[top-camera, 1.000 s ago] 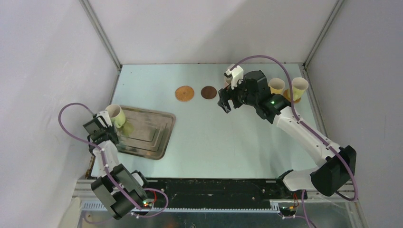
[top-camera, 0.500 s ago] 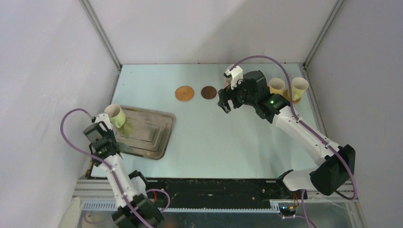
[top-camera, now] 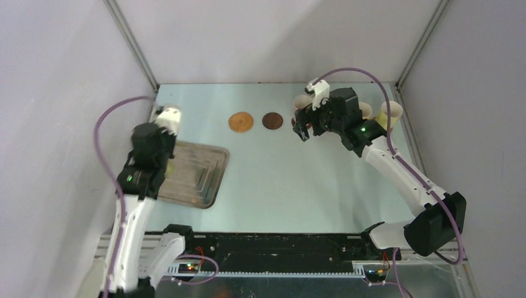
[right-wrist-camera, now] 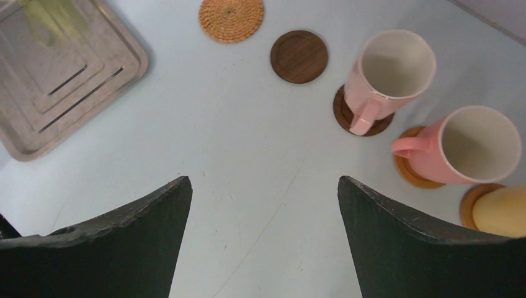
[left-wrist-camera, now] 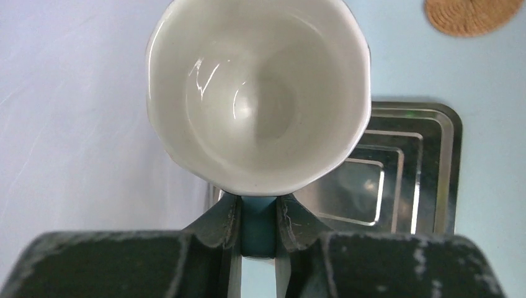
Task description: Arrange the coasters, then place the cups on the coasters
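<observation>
My left gripper [left-wrist-camera: 257, 208] is shut on the blue-green handle of a cup [left-wrist-camera: 257, 93] with a white inside. It holds the cup upright above the left end of the tray [left-wrist-camera: 434, 161]. In the top view that cup [top-camera: 169, 115] sits at the tip of the raised left arm. A woven coaster [right-wrist-camera: 231, 18] and a dark brown coaster [right-wrist-camera: 299, 56] lie bare. A pale pink cup [right-wrist-camera: 387, 74], a salmon cup [right-wrist-camera: 477, 146] and a yellow cup [right-wrist-camera: 502, 211] each stand on a coaster. My right gripper [right-wrist-camera: 263, 186] hangs open over bare table near them.
The rectangular metal tray [top-camera: 198, 177] lies at the left, close to the side wall. A blurred yellow-green patch [right-wrist-camera: 53, 18] shows on it; I cannot tell whether it is a cup or a reflection. Another pale cup [top-camera: 391, 113] stands at the far right.
The left gripper shut on the cup's handle and lifted it off the tray's left edge, moving up and toward the back. The right arm drifted slightly right, still open.
</observation>
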Available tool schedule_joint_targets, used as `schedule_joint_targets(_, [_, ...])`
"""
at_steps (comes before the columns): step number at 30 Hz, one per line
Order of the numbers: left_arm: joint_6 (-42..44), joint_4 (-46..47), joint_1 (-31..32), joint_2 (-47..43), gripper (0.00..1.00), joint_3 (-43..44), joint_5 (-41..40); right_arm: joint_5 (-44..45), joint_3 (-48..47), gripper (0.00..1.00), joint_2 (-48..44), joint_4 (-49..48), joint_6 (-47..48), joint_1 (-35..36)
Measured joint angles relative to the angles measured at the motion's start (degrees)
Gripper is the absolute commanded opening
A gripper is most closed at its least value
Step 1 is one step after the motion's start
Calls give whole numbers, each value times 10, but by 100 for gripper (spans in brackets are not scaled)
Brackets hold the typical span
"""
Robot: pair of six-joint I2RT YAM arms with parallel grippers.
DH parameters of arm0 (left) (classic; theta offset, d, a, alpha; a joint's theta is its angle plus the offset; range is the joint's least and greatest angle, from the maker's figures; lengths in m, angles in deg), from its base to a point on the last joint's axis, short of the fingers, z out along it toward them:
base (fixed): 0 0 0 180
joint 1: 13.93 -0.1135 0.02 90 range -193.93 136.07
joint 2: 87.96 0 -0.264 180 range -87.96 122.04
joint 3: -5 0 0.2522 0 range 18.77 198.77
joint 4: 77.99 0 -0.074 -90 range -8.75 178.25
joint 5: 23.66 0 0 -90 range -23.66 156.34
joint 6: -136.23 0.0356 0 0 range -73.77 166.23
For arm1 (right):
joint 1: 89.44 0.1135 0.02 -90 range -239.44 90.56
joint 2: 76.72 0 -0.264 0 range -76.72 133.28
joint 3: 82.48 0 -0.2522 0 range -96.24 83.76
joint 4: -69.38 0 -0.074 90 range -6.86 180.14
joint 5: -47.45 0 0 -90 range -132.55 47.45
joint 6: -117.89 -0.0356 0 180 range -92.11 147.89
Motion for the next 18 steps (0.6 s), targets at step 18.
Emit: schedule_joint_targets(18, [-51, 21, 220, 467, 0, 273, 52, -58, 9, 99, -23, 0, -40, -132])
